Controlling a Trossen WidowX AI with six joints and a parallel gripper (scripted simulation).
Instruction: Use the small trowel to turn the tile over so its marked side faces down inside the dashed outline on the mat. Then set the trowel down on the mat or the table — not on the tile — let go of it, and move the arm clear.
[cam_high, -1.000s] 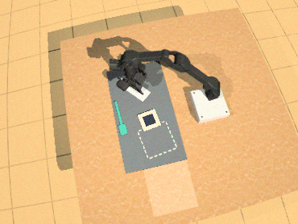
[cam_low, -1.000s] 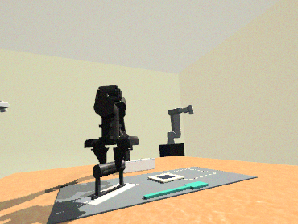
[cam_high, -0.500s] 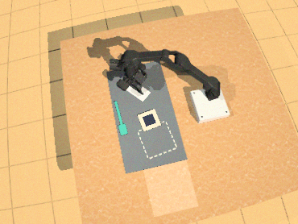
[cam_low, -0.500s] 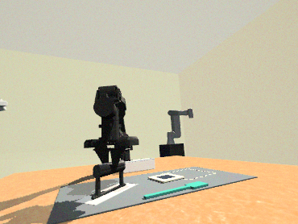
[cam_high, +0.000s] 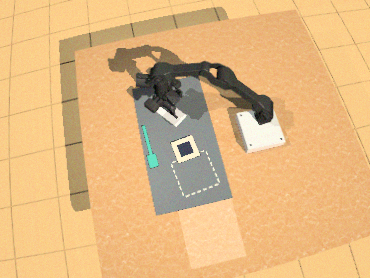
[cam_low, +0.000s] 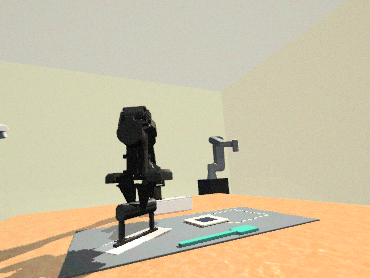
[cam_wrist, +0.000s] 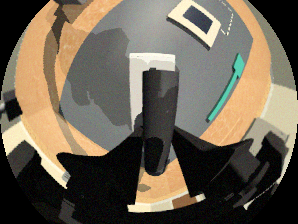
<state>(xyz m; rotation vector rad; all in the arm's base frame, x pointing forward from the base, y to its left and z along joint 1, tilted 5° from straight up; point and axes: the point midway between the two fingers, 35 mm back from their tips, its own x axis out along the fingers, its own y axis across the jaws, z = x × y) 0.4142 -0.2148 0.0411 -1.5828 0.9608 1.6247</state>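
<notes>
The trowel, a flat white blade (cam_high: 179, 118) (cam_low: 145, 238) (cam_wrist: 136, 82) under a black bar handle (cam_low: 131, 210) (cam_wrist: 161, 100) on two posts, rests at the far end of the grey mat (cam_high: 167, 200) (cam_low: 285, 220). My gripper (cam_low: 138, 204) (cam_wrist: 156, 128) is shut on the handle from above, and the blade lies on the mat. The tile (cam_high: 185, 148) (cam_low: 206, 219) (cam_wrist: 197, 20), cream with a dark square mark, lies flat, marked side up. It covers part of the far edge of the dashed outline (cam_high: 187, 195), and most of it is outside.
A teal spatula-like tool (cam_high: 152, 160) (cam_low: 246, 229) (cam_wrist: 239, 65) lies along the mat's side edge, beside the tile. The arm's white base plate (cam_high: 262, 134) stands on the table (cam_high: 310, 200) past the mat's other side. Another arm (cam_low: 216, 155) stands in the background.
</notes>
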